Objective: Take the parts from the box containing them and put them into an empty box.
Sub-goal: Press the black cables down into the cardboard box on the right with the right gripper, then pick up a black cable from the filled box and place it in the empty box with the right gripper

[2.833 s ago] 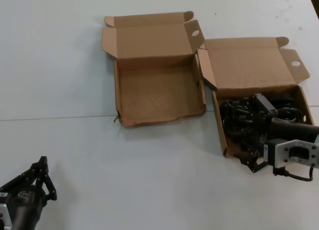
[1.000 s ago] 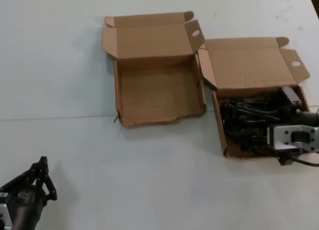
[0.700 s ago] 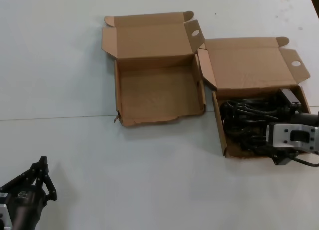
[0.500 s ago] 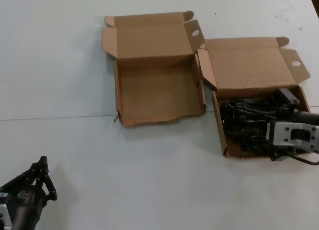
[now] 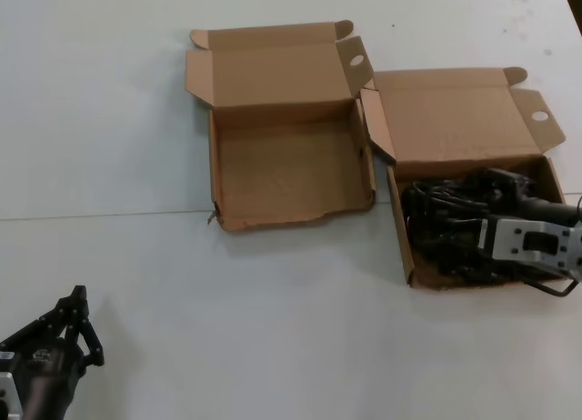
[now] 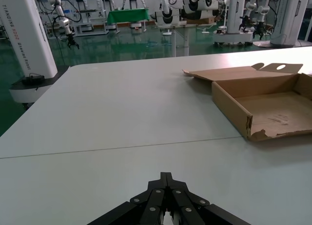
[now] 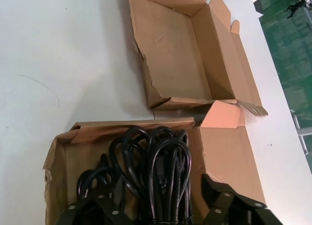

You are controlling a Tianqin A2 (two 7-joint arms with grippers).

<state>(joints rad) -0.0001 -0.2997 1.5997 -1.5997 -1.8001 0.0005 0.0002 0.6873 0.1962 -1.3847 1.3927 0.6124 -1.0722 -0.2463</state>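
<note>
**Right pincer moves deeper over the cables**

Since a moment ago, the right pincer [image 5: 486, 222] has shifted inward over the box containing them [image 5: 404, 222], spread wide astride the black cables [image 7: 156, 178]. These parts look limp, light, tangle-prone; best grasped at the bundled loops. Empty box [image 5: 289, 170] waits beside. Left pincer [image 6: 165, 211], clenched, idles above the counter [image 5: 273, 311].

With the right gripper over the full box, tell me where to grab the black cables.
Grip the bunched middle of the black cables, coming straight down from above. The loops lie flat in the box of parts, whose walls block a side approach. The right gripper already straddles the bundle, fingers open.
</note>
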